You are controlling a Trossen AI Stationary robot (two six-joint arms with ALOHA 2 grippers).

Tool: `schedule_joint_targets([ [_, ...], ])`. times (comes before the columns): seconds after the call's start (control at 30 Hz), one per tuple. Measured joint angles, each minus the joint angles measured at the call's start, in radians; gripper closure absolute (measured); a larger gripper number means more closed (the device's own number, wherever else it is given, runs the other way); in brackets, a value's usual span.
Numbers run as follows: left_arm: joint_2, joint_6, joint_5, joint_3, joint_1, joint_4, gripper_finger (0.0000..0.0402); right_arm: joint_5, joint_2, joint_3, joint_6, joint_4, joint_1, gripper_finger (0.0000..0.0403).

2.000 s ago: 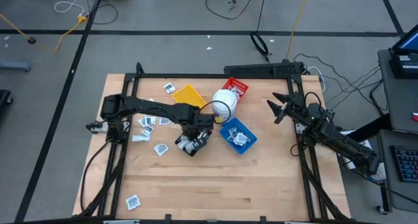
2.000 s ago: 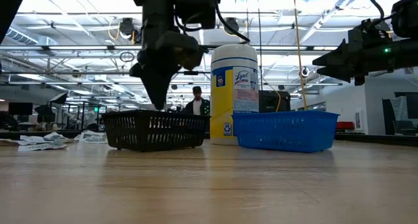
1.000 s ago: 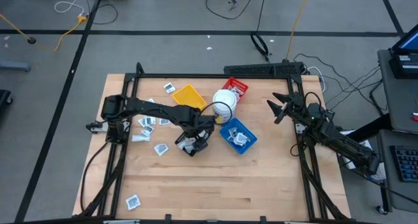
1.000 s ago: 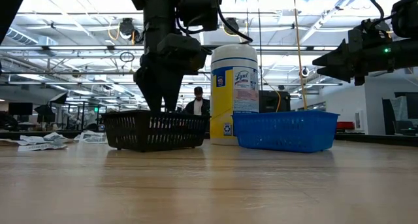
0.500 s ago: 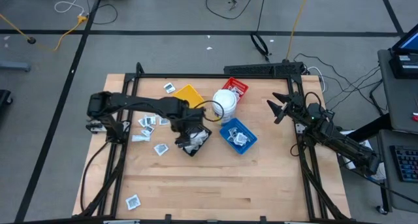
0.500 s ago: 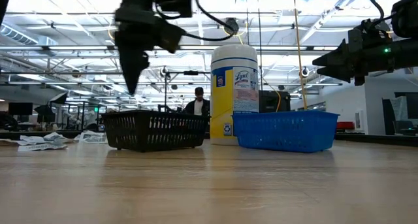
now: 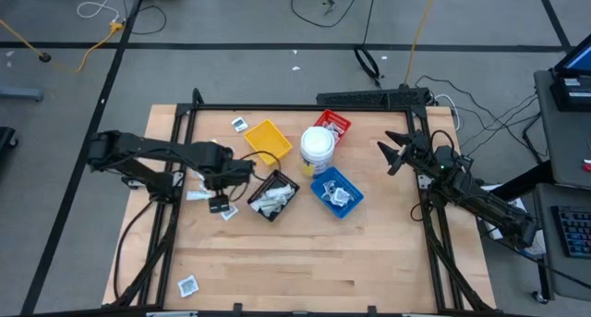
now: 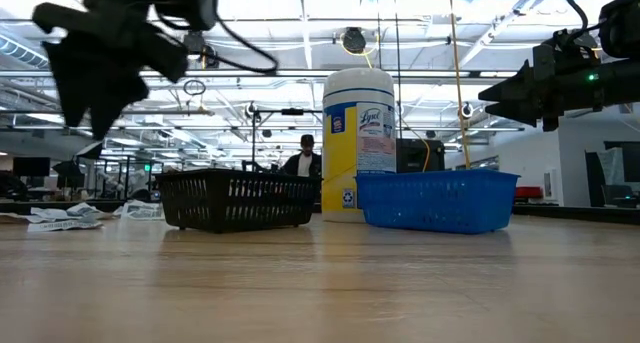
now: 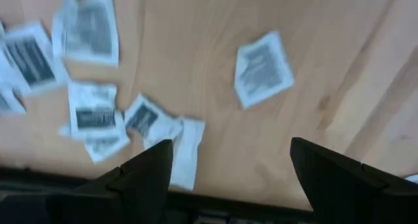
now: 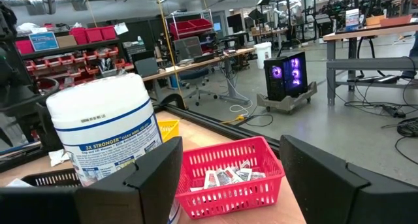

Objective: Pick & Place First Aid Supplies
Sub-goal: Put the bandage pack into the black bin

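Small flat white packets [image 9: 262, 70] lie loose on the wood at the table's left, some in a cluster [image 9: 91, 113]; in the high view they show around [image 7: 196, 195], partly hidden by my left arm. My left gripper [image 7: 220, 189] [image 9: 230, 145] hovers open above them, fingers pointing down, well above the table [image 8: 95, 73]. More packets lie in the black tray [image 7: 273, 195], the blue tray [image 7: 336, 189] and the red tray [image 10: 228, 175]. My right gripper [image 7: 392, 153] [image 10: 228, 152] waits open in the air at the table's right.
A yellow tray [image 7: 266, 137] and a round white tub [image 7: 317, 143] stand at the back centre. Single packets lie near the far edge [image 7: 240, 124] and the near left corner [image 7: 188, 284]. Bare wood spreads across the table's near half.
My left gripper has risen out of the black tray and swung toward the table's left edge; it now hangs over the loose packets. The trays and the tub have stayed put.
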Motion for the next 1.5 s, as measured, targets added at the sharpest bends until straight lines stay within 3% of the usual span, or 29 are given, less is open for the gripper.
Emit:
schedule_joint_targets([
  [0.33, -0.147, -0.080, 0.001, -0.149, 0.000, -0.059, 0.0099, 0.000, 0.000, 0.000, 0.000, 0.000, 0.000, 0.0149],
  [0.77, -0.132, -0.285, 0.008, -0.247, -0.030, 0.066, 0.0087, 0.000, 0.000, 0.000, 0.000, 0.000, 0.000, 0.0149],
  [1.03, -0.036, -0.342, 0.039, -0.252, -0.046, 0.094, 0.0087, 0.000, 0.000, 0.000, 0.000, 0.000, 0.000, 0.0149],
  [1.5, 0.178, -0.280, 0.035, -0.252, -0.046, 0.099, 0.0087, 0.000, 0.000, 0.000, 0.000, 0.000, 0.000, 0.0149],
])
